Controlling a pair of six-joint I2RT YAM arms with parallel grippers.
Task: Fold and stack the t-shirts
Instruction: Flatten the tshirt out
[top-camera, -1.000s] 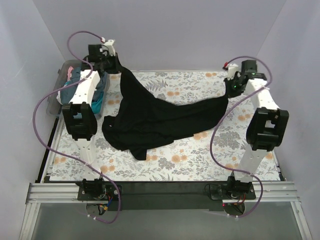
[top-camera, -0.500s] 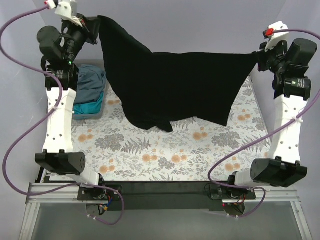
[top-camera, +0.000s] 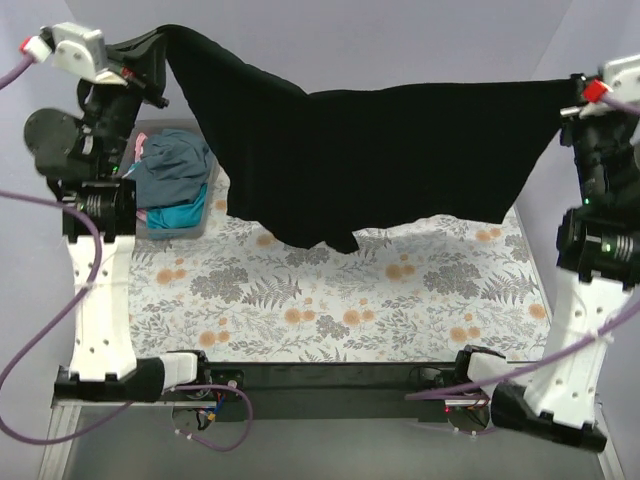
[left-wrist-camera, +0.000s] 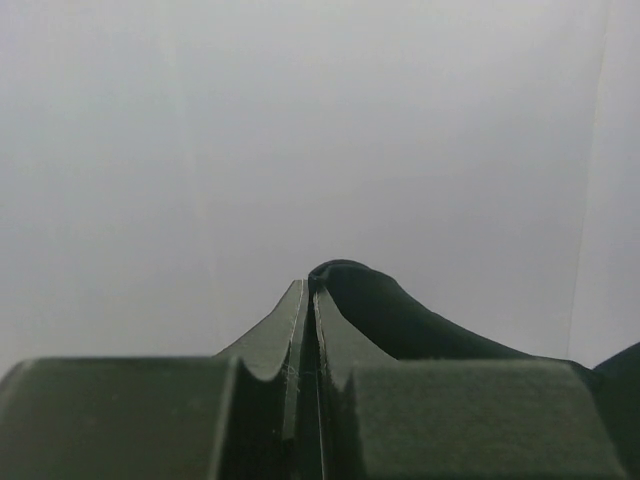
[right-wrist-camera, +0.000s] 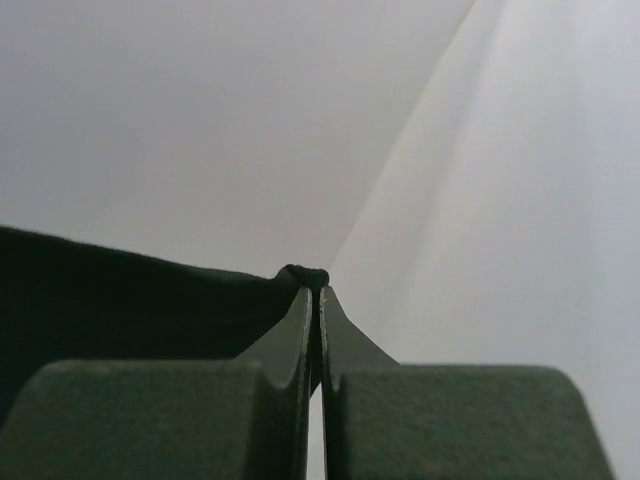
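The black t-shirt hangs stretched in the air between both arms, high above the floral table covering. My left gripper is shut on its left corner; the left wrist view shows the cloth pinched at the fingertips. My right gripper is shut on its right corner; the cloth runs off to the left in the right wrist view. Slate-blue, teal and pink shirts lie heaped at the back left.
A clear plastic bin at the back left holds the heaped shirts. Lilac walls close in the back and both sides. The shirt's lower edge hangs a little above the covering near the back middle.
Both arms have risen and spread outward, lifting the black shirt off the table and pulling it wider and tauter in the air.
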